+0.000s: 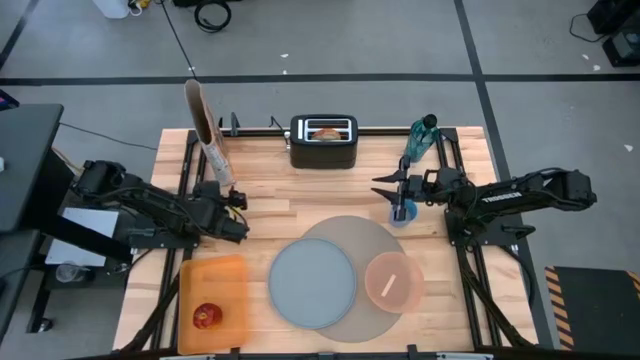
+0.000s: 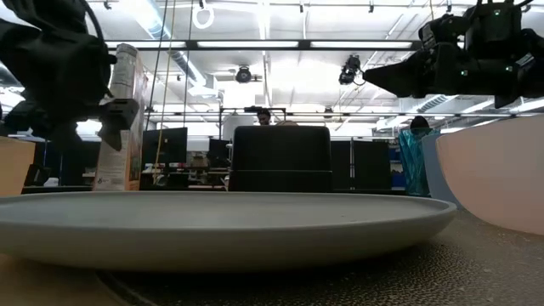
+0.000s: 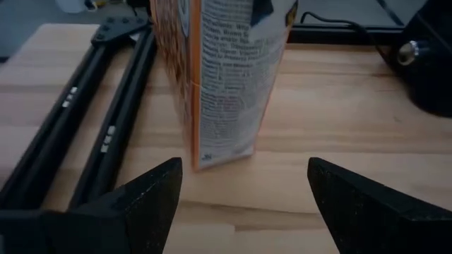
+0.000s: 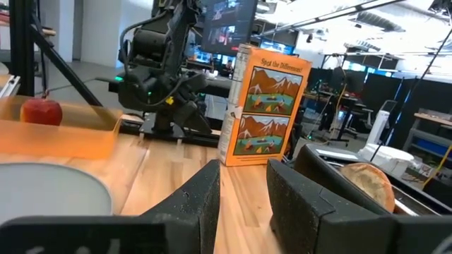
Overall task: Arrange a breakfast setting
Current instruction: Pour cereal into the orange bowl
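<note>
The round grey mat [image 1: 372, 250] lies at the table's near middle. On it rest the blue-grey plate [image 1: 312, 283] and the pink bowl [image 1: 393, 280], which has a slim pale spoon [image 1: 390, 279] inside. The bagel half [image 1: 326, 131] sticks up out of the black toaster [image 1: 323, 143] at the far edge. The red apple [image 1: 207, 317] sits in the orange tray [image 1: 212, 300]. My left gripper [image 3: 244, 194] stands open just short of an upright cereal box [image 3: 226, 77]. My right gripper [image 4: 244, 190] hangs level above the table's right part, its fingers a little apart with nothing between them.
A teal bottle [image 1: 424, 136] stands at the far right, and a small blue thing [image 1: 402, 212] sits under my right arm. Black frame rails [image 3: 85, 120] run along the table's left and right sides. Bare wood lies between the toaster and the mat.
</note>
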Robot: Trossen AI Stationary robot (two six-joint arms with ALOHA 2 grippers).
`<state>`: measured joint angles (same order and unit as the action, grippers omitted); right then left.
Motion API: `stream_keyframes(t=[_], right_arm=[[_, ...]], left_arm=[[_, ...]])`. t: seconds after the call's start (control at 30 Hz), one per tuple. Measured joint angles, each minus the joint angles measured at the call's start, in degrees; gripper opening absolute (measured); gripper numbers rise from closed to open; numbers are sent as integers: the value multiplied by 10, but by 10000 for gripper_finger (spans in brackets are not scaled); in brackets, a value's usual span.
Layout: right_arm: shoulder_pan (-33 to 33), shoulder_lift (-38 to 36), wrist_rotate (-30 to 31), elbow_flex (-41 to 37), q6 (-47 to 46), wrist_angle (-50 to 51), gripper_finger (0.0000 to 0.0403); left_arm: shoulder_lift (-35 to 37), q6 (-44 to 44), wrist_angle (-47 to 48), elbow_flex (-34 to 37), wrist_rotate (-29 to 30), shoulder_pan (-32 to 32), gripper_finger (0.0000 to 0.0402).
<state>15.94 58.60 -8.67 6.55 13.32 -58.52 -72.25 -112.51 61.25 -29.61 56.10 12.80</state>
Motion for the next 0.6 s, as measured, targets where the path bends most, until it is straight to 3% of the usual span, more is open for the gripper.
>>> stream_keyframes(t=[0.23, 0.47, 0.6], right_arm=[[0, 0, 0, 0, 1, 0, 124], [0, 0, 0, 0, 11, -4, 124], [0, 0, 0, 0, 14, -5, 124]], left_arm=[[-14, 25, -15, 0, 18, -37, 315], [-17, 164, -122, 0, 36, -92, 315], [-17, 174, -117, 0, 39, -124, 315]])
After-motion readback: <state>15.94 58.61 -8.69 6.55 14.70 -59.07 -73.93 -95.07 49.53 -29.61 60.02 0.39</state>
